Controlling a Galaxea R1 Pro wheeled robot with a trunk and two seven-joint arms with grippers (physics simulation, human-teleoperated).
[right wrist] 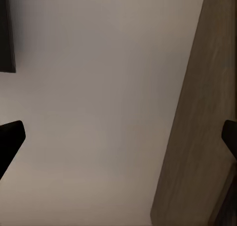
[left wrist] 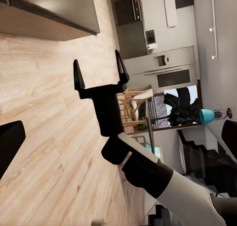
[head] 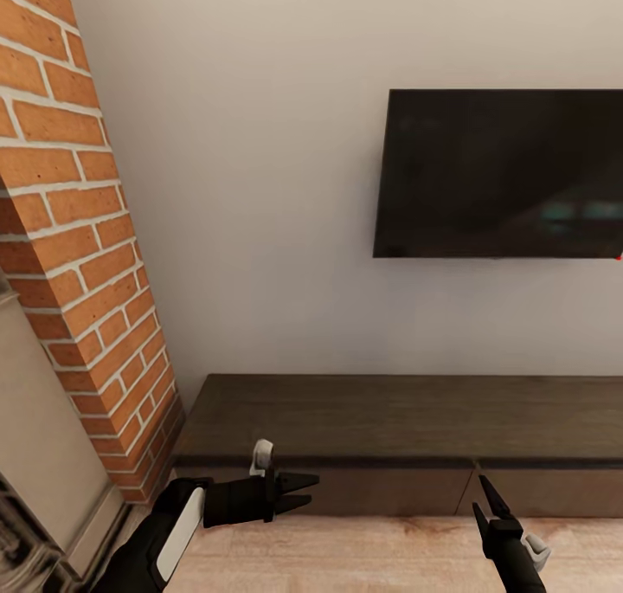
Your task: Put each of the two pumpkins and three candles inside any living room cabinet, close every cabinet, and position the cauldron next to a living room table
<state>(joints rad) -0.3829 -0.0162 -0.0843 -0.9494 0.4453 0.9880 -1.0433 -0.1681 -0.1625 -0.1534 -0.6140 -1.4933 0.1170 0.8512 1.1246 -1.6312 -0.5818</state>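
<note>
Cabinet stands closed below a wall-mounted TV; left gripper and right gripper spread wide, both empty.

My left gripper and right gripper are black. The cabinet is dark brown wood with faint grain. The floor is pale striped wood, the wall off-white, the screen black, the pillar orange brick with pale joints.

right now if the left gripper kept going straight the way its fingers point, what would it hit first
The left gripper points sideways along the front of the cabinet, toward the right gripper. The right gripper looks like the first thing in its line, though depth is hard to judge here.
</note>
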